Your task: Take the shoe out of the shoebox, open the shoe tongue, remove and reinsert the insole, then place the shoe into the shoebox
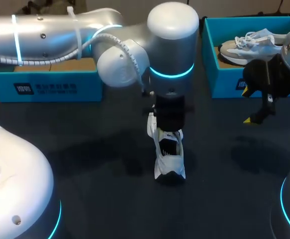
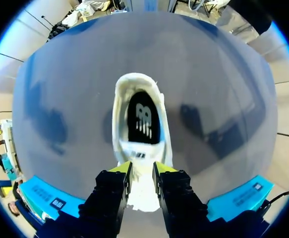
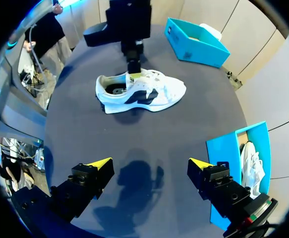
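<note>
Shoe (image 1: 168, 154) sits mid-table (image 1: 85, 164), toe pointing away, dark insole (image 2: 143, 121) showing in the opening. Probably light: soft upper, stiffer sole, floppy tongue (image 2: 143, 191). Best hold is a pinch on the tongue's edge, or the heel collar for lifting. Left gripper (image 2: 142, 171) comes straight down, fingers nipped together on the tongue. Right gripper (image 3: 150, 162) hangs spread apart and empty at far right, by the right box (image 1: 224, 84) holding a second shoe (image 1: 254, 42).

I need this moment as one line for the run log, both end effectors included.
shoe: on table | left end effector: shut on tongue | right end effector: open, above table
</note>
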{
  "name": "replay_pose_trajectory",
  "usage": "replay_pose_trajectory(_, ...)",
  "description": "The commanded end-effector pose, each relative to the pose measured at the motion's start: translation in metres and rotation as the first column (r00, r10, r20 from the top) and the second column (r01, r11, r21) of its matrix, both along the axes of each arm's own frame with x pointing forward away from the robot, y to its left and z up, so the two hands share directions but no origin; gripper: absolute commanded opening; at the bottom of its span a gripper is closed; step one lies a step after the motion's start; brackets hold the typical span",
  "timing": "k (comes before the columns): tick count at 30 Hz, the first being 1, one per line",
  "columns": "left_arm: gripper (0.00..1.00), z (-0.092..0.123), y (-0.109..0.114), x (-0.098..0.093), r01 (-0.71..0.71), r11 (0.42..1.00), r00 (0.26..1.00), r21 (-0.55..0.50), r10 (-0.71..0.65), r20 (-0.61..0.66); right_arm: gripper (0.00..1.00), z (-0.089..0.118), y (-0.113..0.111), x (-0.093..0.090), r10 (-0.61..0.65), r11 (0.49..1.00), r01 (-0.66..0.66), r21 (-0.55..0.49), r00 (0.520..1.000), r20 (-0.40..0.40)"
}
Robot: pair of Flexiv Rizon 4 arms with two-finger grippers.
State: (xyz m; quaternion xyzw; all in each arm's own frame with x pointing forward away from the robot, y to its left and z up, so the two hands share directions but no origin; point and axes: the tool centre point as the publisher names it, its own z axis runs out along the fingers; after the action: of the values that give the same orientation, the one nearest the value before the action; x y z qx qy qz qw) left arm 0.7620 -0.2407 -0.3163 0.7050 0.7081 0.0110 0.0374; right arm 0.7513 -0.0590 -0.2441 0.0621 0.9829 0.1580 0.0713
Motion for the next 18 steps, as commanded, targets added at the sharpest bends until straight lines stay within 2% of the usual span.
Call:
replay_pose_trajectory(1,0.27,0.000,-0.003,0.006,0.009,1.000,1.000,0.013,-0.009,0.017,1.00,-0.001,0.000,0.000,0.000,1.000,0.000,-0.001,1.000,0.001)
replay_pose_trajectory(7,0.26,-0.012,-0.004,0.008,0.022,0.999,1.000,0.039,-0.022,0.011,1.00,-0.001,0.000,0.000,0.000,1.000,0.000,-0.001,1.000,0.001)
replay_pose_trajectory(18,0.26,-0.032,0.007,-0.016,0.014,0.998,0.999,0.063,-0.012,-0.044,1.00,-0.001,0.000,0.000,0.000,1.000,0.000,-0.001,1.000,0.001)
